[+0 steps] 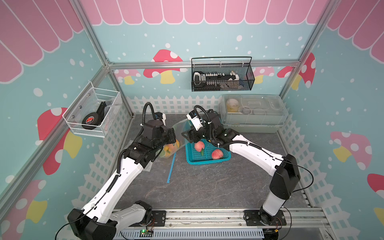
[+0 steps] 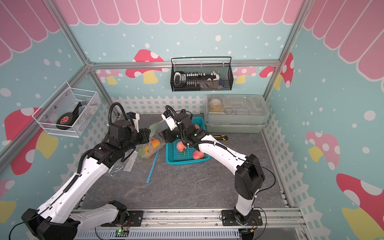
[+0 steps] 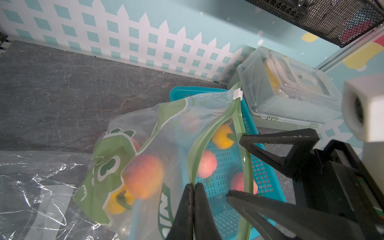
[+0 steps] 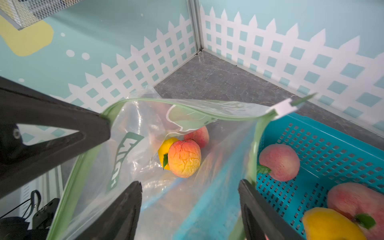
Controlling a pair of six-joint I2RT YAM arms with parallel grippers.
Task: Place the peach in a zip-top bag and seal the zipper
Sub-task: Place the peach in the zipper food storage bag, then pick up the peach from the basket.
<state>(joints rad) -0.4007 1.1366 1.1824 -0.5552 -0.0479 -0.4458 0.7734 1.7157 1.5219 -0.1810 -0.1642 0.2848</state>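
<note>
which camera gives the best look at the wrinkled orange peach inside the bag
The right wrist view: it looks straight into the open zip-top bag at the wrinkled peach, nothing in front. The left wrist view shows it only through printed plastic. Both top views give just small orange-yellow blurs in the bag.

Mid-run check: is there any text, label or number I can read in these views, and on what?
zip-top bag: green block lettering, folded and cut off, cannot be read.
black disc: red label, too small to read.
Nothing else bears legible text.
</note>
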